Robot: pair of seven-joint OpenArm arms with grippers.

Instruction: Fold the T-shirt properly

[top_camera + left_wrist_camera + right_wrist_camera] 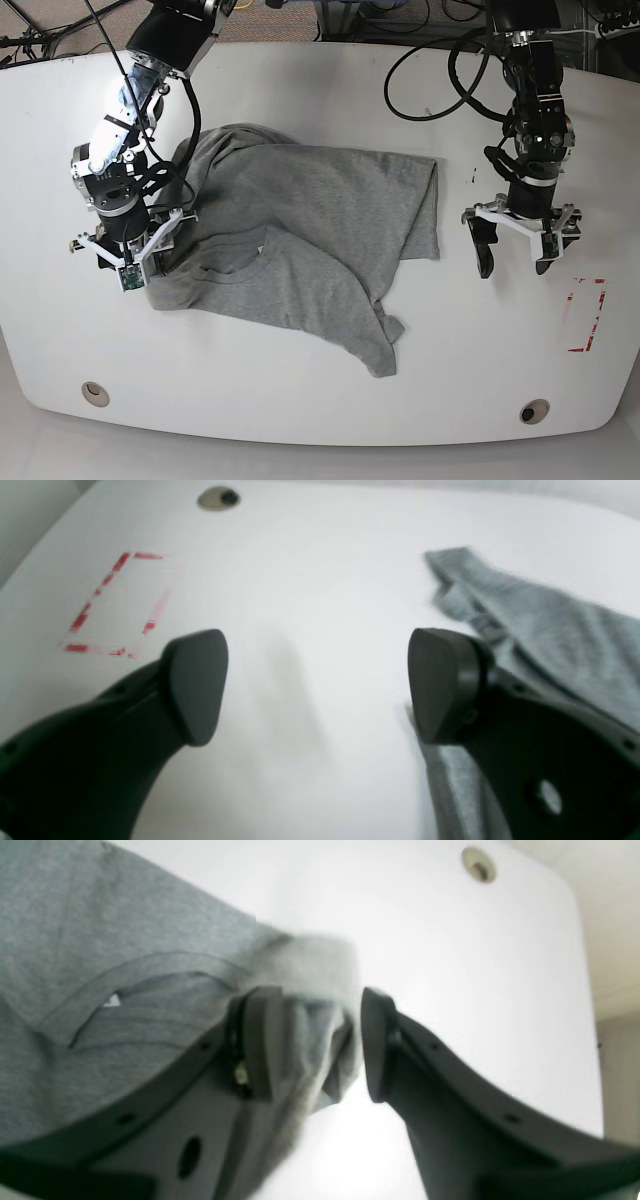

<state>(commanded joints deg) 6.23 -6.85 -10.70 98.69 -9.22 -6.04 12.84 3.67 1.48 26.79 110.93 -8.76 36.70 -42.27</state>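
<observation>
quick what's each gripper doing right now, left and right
Left gripper: open, empty, over bare table beside the T-shirt.
Right gripper: jaws apart around a bunched fold of the T-shirt; whether it is clamped cannot be told.

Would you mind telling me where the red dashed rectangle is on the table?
In the base view, the red dashed rectangle sits near the table's right edge, just below the open left pincer.
</observation>
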